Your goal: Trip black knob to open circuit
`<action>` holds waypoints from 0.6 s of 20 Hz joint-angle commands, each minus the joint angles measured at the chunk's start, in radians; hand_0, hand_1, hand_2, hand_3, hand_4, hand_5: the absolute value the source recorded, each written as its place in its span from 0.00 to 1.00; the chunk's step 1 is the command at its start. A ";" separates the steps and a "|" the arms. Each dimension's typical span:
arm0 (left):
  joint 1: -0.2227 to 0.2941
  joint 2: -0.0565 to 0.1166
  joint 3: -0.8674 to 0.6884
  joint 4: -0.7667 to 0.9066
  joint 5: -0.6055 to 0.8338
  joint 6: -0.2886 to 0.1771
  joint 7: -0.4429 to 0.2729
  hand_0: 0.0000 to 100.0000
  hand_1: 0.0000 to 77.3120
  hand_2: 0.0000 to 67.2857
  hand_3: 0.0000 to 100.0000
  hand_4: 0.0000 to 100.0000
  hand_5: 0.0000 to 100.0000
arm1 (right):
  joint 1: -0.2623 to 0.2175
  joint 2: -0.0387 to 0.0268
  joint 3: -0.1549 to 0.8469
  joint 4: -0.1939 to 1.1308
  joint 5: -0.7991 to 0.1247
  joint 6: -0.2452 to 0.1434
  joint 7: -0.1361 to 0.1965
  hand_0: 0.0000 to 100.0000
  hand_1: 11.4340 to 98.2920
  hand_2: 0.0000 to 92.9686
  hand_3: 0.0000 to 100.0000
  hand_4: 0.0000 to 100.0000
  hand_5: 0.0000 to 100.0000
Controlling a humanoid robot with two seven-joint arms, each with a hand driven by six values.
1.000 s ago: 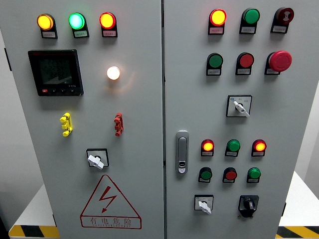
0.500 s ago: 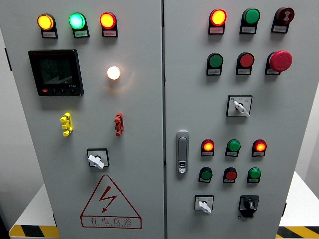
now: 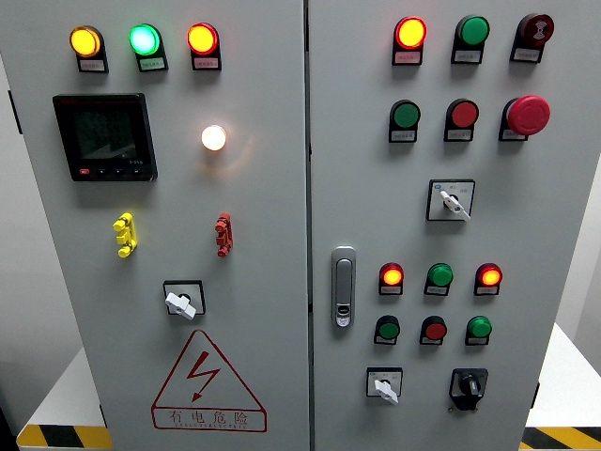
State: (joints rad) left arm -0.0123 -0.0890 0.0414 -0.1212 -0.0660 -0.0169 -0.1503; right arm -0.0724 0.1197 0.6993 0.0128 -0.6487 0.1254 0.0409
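Across the view stands a grey cabinet [image 3: 282, 225], its right door [image 3: 554, 225] carrying lamps and switches at reach height. The black knob [image 3: 469, 386] sits at that door's lower right, untouched; neither robot hand shows, so its grasp cannot be told.

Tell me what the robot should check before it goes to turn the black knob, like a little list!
1. Black knob in view, bottom right of the right door: ok.
2. Nothing in front of the knob: ok.
3. Robot hands in view: not ok, neither shows.
4. Which way the knob must turn: cannot tell.
5. Not mixed up with the white-handled switch to its left: ok, they sit apart.
6. Red lamp above lit: ok.
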 commanded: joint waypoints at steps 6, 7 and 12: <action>0.000 0.000 0.000 0.000 0.000 0.000 0.000 0.00 0.04 0.19 0.21 0.07 0.01 | 0.040 0.0015 0.130 -0.014 -0.030 0.005 -0.009 0.91 0.23 0.00 0.12 0.02 0.10; 0.000 0.000 0.000 0.000 0.000 0.000 0.000 0.00 0.04 0.19 0.21 0.07 0.01 | 0.040 0.0015 0.144 -0.013 -0.087 0.003 -0.009 0.91 0.23 0.00 0.13 0.02 0.10; 0.000 0.000 0.000 0.000 0.000 0.000 0.000 0.00 0.04 0.19 0.21 0.07 0.01 | 0.080 0.0030 0.094 0.000 -0.184 -0.027 0.004 0.91 0.23 0.00 0.13 0.02 0.10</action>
State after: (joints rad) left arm -0.0123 -0.0890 0.0414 -0.1212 -0.0660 -0.0169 -0.1503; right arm -0.0181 0.1215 0.8435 0.0217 -0.8366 0.1134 0.0361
